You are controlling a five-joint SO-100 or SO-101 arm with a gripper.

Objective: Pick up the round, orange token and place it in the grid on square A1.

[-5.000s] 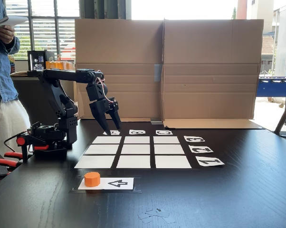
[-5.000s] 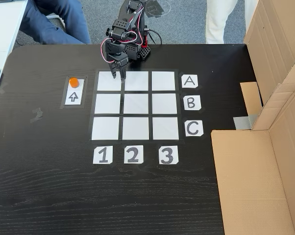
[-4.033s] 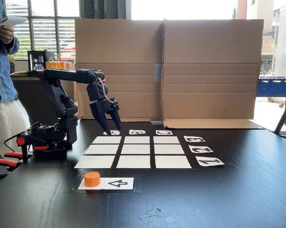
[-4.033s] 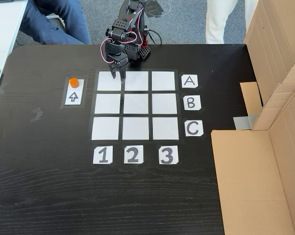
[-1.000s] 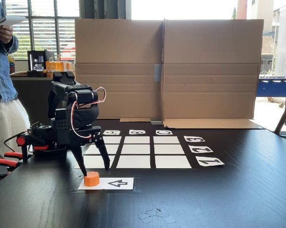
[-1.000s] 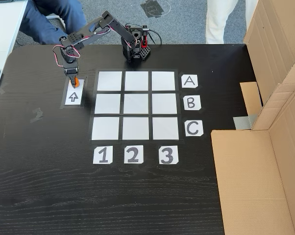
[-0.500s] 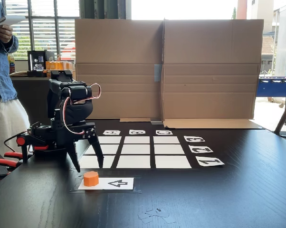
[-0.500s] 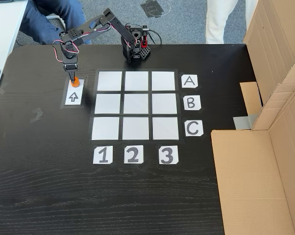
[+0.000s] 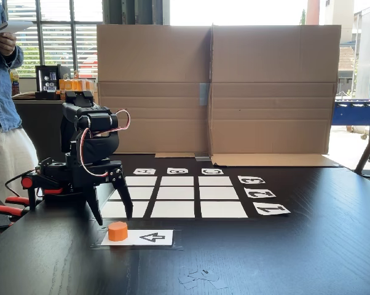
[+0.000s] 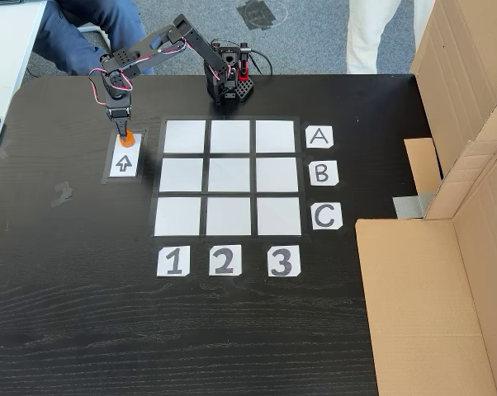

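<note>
Fixed views from the side and from above show a black desk with one small black robot arm, one orange token and one grid of nine white squares in three rows of three.

One token sits on the end of a single white card with a black arrow, which lies just beside the grid. All nine grid squares are bare, including square A1, the corner where row A meets column 1. Three letter labels, A, B and C, run along one edge of the grid, and three number labels, 1, 2 and 3, run along another.

Seen from the side, the jaws are spread wide and point down, their tips just behind and slightly above the token, not touching it. Seen from above, the jaws overlap the token, so contact cannot be judged there.

Tall cardboard walls stand along the far desk edge. One person in a denim shirt stands near the arm's base.
</note>
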